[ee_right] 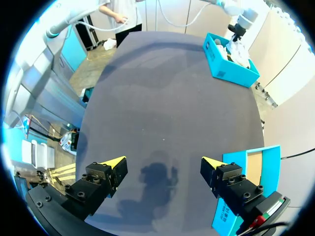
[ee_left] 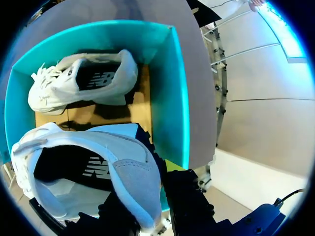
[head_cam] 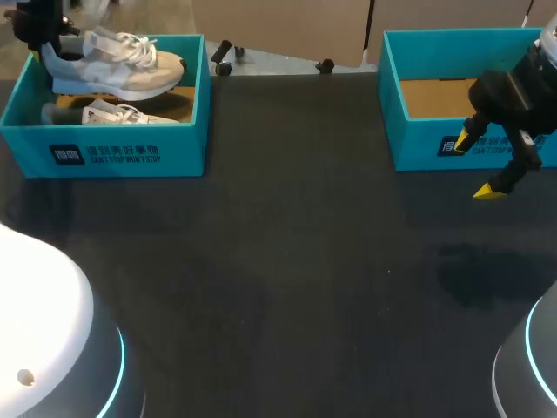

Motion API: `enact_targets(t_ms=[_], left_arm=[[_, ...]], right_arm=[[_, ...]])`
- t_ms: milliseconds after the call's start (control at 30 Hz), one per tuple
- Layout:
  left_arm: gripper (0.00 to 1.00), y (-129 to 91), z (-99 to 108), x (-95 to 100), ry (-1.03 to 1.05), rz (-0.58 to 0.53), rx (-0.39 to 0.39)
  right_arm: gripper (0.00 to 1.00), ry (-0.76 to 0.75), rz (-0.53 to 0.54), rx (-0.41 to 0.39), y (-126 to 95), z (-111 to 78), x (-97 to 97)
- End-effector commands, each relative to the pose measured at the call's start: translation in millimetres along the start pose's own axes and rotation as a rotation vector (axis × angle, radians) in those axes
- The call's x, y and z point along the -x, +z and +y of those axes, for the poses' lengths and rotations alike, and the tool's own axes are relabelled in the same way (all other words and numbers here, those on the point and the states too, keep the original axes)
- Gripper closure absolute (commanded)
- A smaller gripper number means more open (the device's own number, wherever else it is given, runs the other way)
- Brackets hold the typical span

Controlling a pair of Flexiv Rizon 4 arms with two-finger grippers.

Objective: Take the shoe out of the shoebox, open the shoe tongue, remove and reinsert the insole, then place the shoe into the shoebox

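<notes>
Pinching with the left end effector (ee_left: pixel 150 196) on the heel of the shoe (ee_left: pixel 88 167), held over the shoebox (head_cam: pixel 130 152). Holding the right end effector (head_cam: pixel 475 167) wide open, empty, above the table (head_cam: pixel 287 261). Could swing toe-down from so small a hold, snag the shoebox wall or the 2nd shoe (head_cam: pixel 109 114), or slip free.

L gripper (ee_left: pixel 143 194) clamped on heel of held shoe (ee_left: pixel 93 157): black fingers (ee_left: pixel 189 206) either side of the heel, one yellow tip (ee_left: pixel 172 165) showing just beside it. Held shoe is white/grey w/ dark lining, opening facing cam, and it overlaps the near end of the teal shoebox (ee_left: pixel 171 93). Inside the box, second shoe (ee_left: pixel 81 83), same colours, lies on the brown cardboard floor (ee_left: pixel 143 105) ahead of the gripper, by the far wall, apart from held shoe. Box sits on grey table (ee_left: pixel 199 83).
</notes>
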State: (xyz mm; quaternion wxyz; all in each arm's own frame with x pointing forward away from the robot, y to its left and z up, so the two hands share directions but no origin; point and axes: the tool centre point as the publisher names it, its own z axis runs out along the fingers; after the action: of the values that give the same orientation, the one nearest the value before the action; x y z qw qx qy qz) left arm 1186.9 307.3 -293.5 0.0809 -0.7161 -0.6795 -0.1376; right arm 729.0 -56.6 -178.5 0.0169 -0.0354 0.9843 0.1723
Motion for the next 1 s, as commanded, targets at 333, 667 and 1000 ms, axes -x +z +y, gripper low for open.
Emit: enact_targets(t_ms=[333, 667, 1000], left_arm=[[1.0, 40, 26, 19.5, 0.01, -0.023, -0.014], [1.0, 59, 29, 31.6, 0.049, -0.035, -0.05], [1.0, 71, 28, 41.4, 0.048, -0.024, -0.07]], right_arm=[[0.0, 0.0, 0.001, -0.001, 1, 0.1, 0.7], [0.0, 0.0, 0.001, -0.001, 1, 0.1, 0.7], [0.0, 0.0, 0.001, -0.001, 1, 0.1, 0.7]])
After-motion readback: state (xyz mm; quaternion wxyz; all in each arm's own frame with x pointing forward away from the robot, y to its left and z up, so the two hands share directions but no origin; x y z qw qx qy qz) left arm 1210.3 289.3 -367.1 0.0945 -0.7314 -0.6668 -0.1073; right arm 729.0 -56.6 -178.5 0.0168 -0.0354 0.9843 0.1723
